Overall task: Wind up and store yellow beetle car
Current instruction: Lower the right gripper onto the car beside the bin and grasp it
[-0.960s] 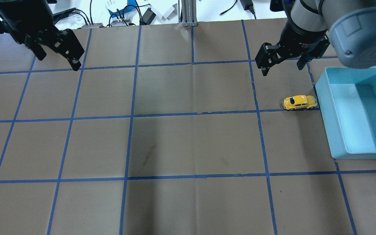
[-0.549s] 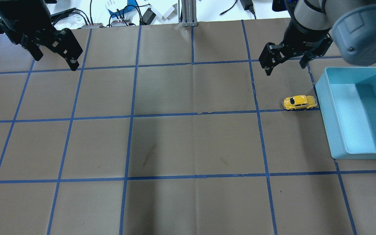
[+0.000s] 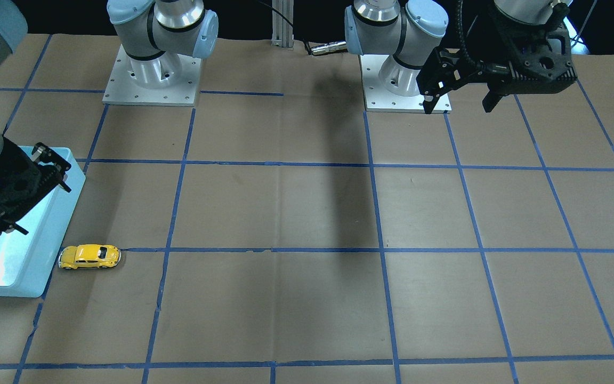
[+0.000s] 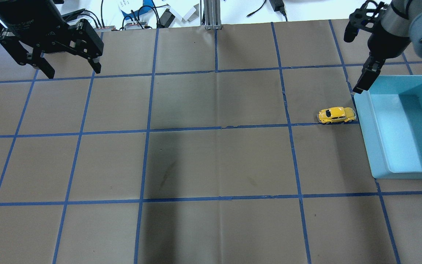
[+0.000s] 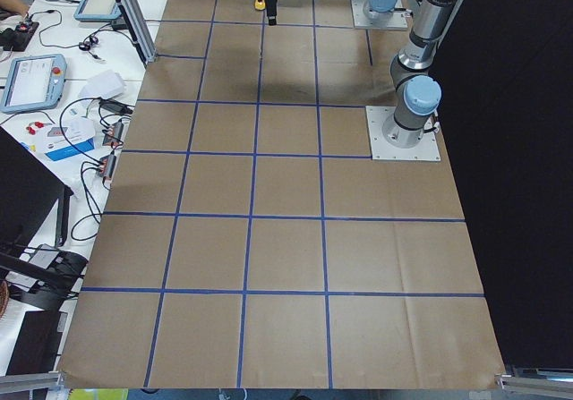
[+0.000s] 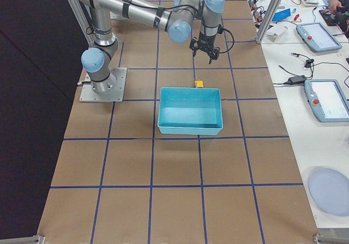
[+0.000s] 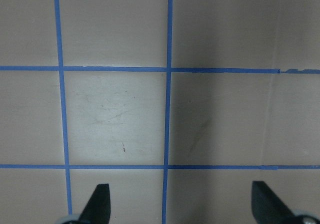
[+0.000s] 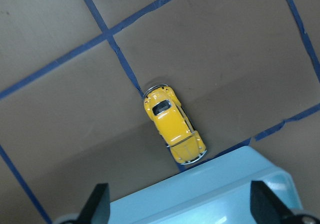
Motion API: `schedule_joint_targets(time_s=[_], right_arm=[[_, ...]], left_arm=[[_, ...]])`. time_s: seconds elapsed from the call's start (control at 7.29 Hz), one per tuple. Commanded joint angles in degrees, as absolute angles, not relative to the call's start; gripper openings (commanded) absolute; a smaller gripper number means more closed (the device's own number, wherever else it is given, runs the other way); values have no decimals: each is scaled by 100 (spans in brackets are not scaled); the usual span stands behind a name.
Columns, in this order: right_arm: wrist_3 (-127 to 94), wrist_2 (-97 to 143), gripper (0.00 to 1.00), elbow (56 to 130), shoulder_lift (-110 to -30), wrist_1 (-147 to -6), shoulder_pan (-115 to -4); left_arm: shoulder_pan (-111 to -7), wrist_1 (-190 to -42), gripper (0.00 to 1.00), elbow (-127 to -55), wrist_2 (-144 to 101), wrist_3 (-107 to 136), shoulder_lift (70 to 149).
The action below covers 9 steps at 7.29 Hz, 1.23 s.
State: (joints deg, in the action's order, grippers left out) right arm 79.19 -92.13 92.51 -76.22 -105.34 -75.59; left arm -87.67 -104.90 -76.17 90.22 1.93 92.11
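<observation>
Item: yellow beetle car (image 4: 336, 115), one only, standing on its wheels on the brown-papered surface (image 4: 211, 165), lengthwise along a blue tape line. One end points at the near wall of the teal bin (image 4: 365, 135); whether it touches that wall cannot be told. Nothing grips it. Right hand (image 8: 180, 190): fingers spread wide and empty, raised above the surface over the bin's corner. The wrist view shows the car lying diagonally ahead of the fingertips. Left hand (image 4: 73, 72): fingers likewise spread wide and empty, hanging over the far opposite corner of the surface, well apart from the car. Step in hand, by judgement: the right hand's approach to grasp the car; winding and storing are not yet done. Handling notes: centre the hand over the roof and turn the wrist until the fingers face the car's two long sides. An end-to-end grip looks crowded by the bin wall. Descend clear of the rim and close low on the body, since the glossy rounded shell may slip. Keep the wheels pressed to the surface while drawing the car backward to wind it, then lift it over the wall. Count: car, one; bin, one, nothing visible inside; hands, two; arm bases, two.
</observation>
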Motion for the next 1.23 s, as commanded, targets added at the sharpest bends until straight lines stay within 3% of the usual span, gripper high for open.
schedule_joint_targets(time_s=[0.0, 0.27, 0.82, 0.96, 1.1], right_arm=[[9488, -9325, 100, 9682, -7033, -11806, -7541], [10534, -9282, 99, 10805, -6943, -13588, -7541], [10713, -9132, 93, 11135, -6698, -13799, -7515], [10714, -9019, 83, 11153, -6671, -13895, -7515], [10714, -9009, 53, 11145, -6662, -13974, -7515]], left_arm=[[-8789, -10485, 100, -7611, 9018, 237, 9185], [-8789, -10485, 100, -7603, 9009, 237, 9211], [-8807, -10293, 100, -7681, 9009, 290, 9343], [-8781, -10292, 100, -7682, 8913, 194, 9360], [-8763, -10179, 100, -7699, 8903, 54, 9395]])
